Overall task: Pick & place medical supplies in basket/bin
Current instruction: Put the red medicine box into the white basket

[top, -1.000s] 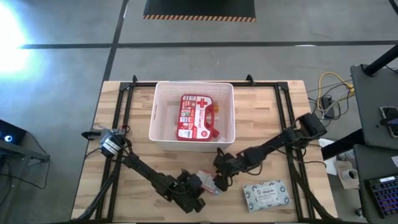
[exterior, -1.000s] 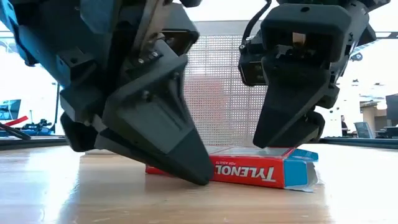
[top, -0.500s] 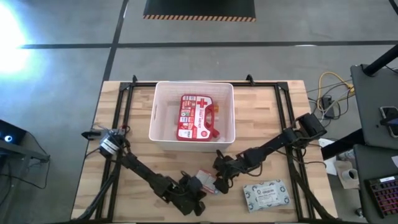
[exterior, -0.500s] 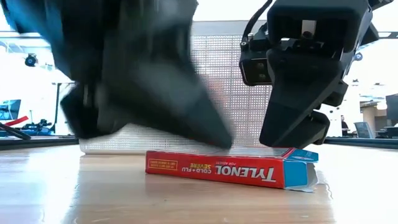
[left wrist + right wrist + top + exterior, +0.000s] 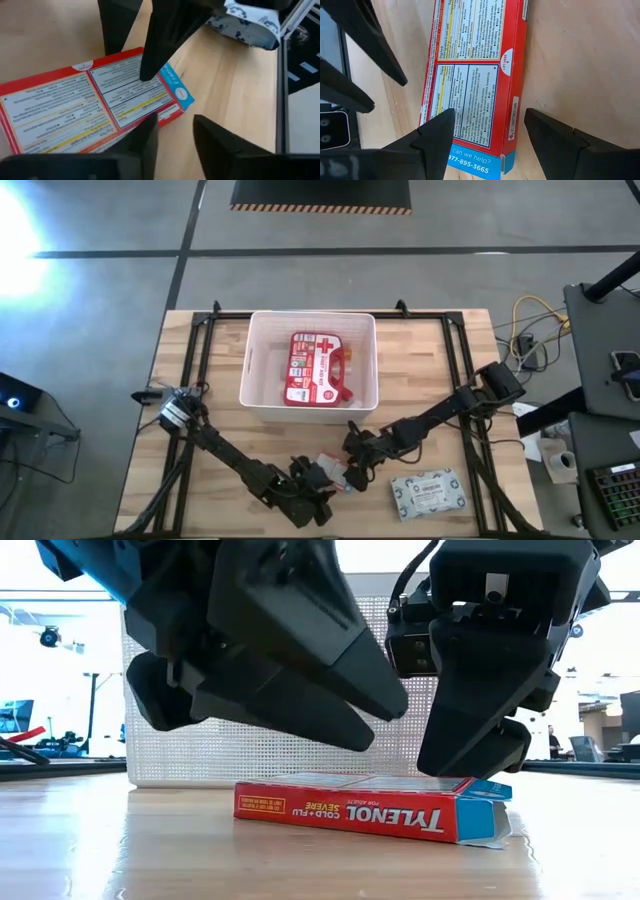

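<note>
A red-white box point(image 5: 360, 810) lies flat on the table near its front edge, one end blue point(image 5: 177, 90). My left gripper point(image 5: 390, 727) hangs open a little above the box's top, touching nothing. My right gripper point(image 5: 490, 125) is open at the blue end. One of its fingers point(image 5: 150, 70) is over the box's top face and the other point(image 5: 555, 135) is over the table beside the long edge. The white bin point(image 5: 250, 360) stands at the far middle with the red first-aid case point(image 5: 316, 367) lying in it. A pale patterned pack point(image 5: 430, 492) lies at the front right. My right gripper comes down at a slant from the table's right side. One fingertip point(image 5: 148, 76) stands on or just above the box's top face point(image 5: 470, 95) near the blue end. I cannot tell whether it touches. The box lies flat on the table.
A black frame point(image 5: 470, 380) runs along the table's left, right and far sides. The bin's perforated wall point(image 5: 250, 755) stands just behind the box in the low view. Bare wood lies to the left of the box.
My left gripper has risen from the box's near side to above its top and has gone from shut to open. The box has stayed flat where it was, and my right gripper has kept still.
</note>
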### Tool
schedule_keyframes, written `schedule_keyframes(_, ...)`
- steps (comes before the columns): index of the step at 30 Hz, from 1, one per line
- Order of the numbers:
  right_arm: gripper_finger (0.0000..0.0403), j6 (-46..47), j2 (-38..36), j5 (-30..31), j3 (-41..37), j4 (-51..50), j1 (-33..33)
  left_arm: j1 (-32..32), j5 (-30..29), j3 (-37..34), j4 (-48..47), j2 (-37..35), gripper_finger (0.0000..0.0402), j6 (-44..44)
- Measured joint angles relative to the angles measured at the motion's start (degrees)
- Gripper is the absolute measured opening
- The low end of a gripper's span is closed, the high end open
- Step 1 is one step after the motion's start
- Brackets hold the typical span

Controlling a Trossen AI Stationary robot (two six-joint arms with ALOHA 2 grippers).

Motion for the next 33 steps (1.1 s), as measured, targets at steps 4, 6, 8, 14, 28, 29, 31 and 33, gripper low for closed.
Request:
schedule_keyframes(4,0.0237,-0.1,0.0,-0.1,0.0,0.1,0.0,0.3,0.1,-0.7,-0.2,0.4,0.0131,-0.2)
schedule_keyframes(6,0.0237,-0.1,0.0,-0.3,0.0,0.3,0.0,0.3,0.3,-1.7,-0.4,0.5,0.0134,-0.6)
schedule_keyframes(8,0.0237,0.0,0.0,-1.3,0.1,0.3,-0.2,0.3,0.2,-3.0,0.1,0.5,0.0135,-2.2)
schedule_keyframes(14,0.0238,-0.1,-0.2,-2.6,1.8,0.2,-0.3,-0.1,-0.3,-6.7,0.7,0.2,0.0134,-8.3)
schedule_keyframes(28,0.0238,-3.2,-0.4,0.0,3.2,0.2,-3.5,-1.9,-0.7,-7.7,1.6,0.3,0.0134,-9.7)
schedule_keyframes(29,0.0238,-3.5,-0.4,0.1,3.2,0.2,-3.6,-1.9,-0.7,-7.8,1.7,0.3,0.0134,-9.7)
schedule_keyframes(31,0.0238,-3.7,-0.1,0.1,3.2,0.4,-3.8,-1.9,-0.6,-7.9,1.7,0.3,0.0134,-9.7)
schedule_keyframes(33,0.0238,-4.0,0.4,0.1,3.2,0.4,-3.8,-1.9,-0.4,-8.1,1.7,0.3,0.0134,-9.7)
